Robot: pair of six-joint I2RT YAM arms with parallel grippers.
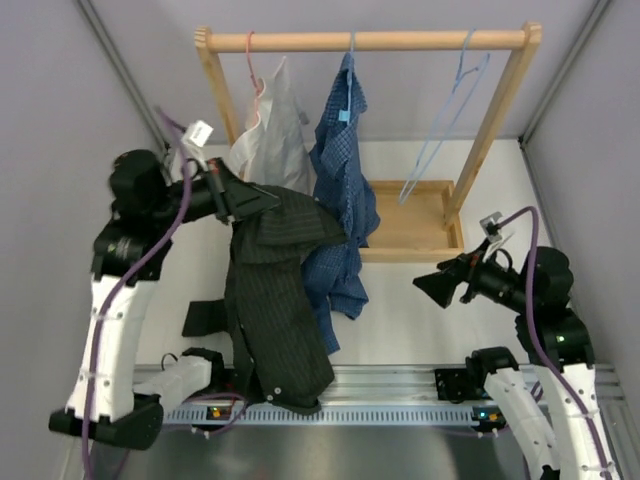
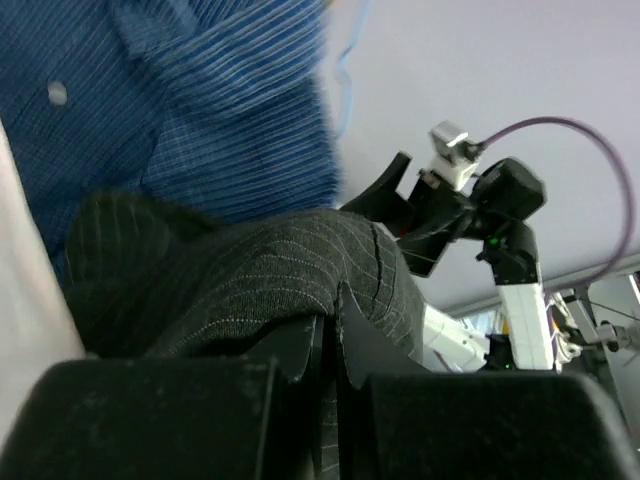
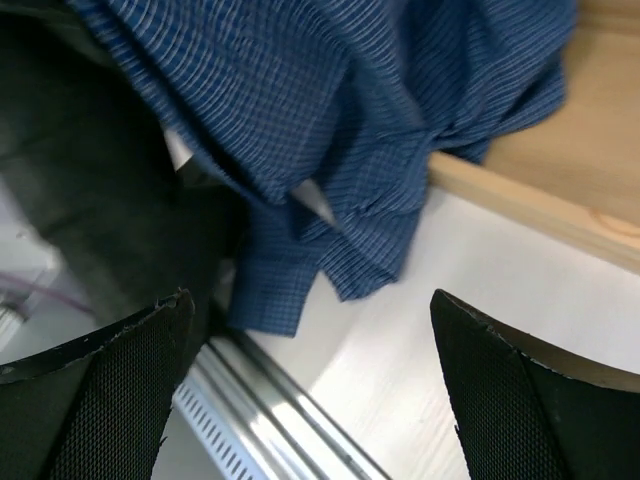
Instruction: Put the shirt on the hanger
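At left wrist: left gripper (image 2: 328, 325) clamps shirt (image 2: 250, 275) | overhead: hanger (image 1: 445, 130) hanging

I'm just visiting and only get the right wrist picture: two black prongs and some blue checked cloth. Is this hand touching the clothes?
Observer: No. From above, the right hand hovers over the table, right of the blue checked shirt, touching nothing.
Operator: Where's the black shirt?
Observer: The left hand is clamped on it, and the black shirt hangs from there towards the arm bases.
Operator: And its hanger?
Observer: The light-blue hanger hangs bare on the wooden rack, near its right end.
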